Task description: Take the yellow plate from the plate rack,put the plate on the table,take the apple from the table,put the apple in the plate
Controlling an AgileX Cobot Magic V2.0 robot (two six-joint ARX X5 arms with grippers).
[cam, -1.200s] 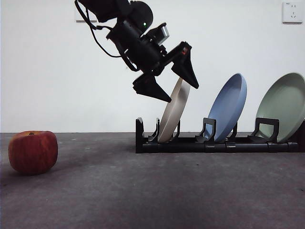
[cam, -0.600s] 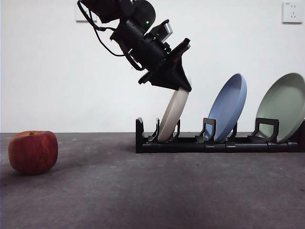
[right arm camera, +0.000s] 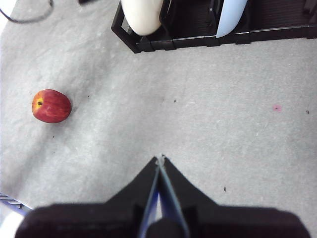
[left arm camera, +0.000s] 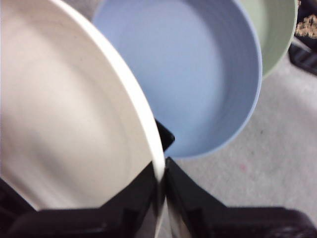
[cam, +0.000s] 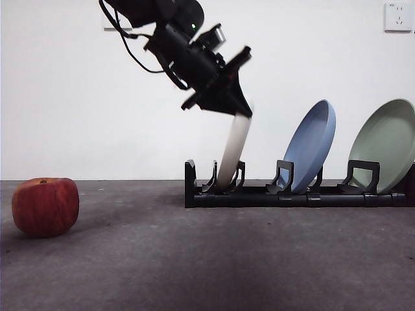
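The left gripper (cam: pixel 227 103) is clamped on the top rim of the yellow plate (cam: pixel 233 152), its two black jaws pinching the edge from either side, as the left wrist view shows with the jaws (left arm camera: pixel 161 191) closed tight against the cream rim of the plate (left arm camera: pixel 64 114). The plate stands nearly on edge, its lower part between the prongs at the end slot of the plate rack (cam: pixel 295 194), leaning only slightly. To the right of it in the rack sit a blue plate (cam: pixel 311 146) and, further along, a pale green plate (cam: pixel 386 142), both tilted back in their own slots. The apple (cam: pixel 44 206) rests on the table (cam: pixel 207 259) well apart from the rack, stem upward. The right gripper (right arm camera: pixel 159 161) hangs above bare table with its jaws pressed together and nothing between them, the apple (right arm camera: pixel 51 106) off to one side of it and the rack (right arm camera: pixel 148 43) beyond
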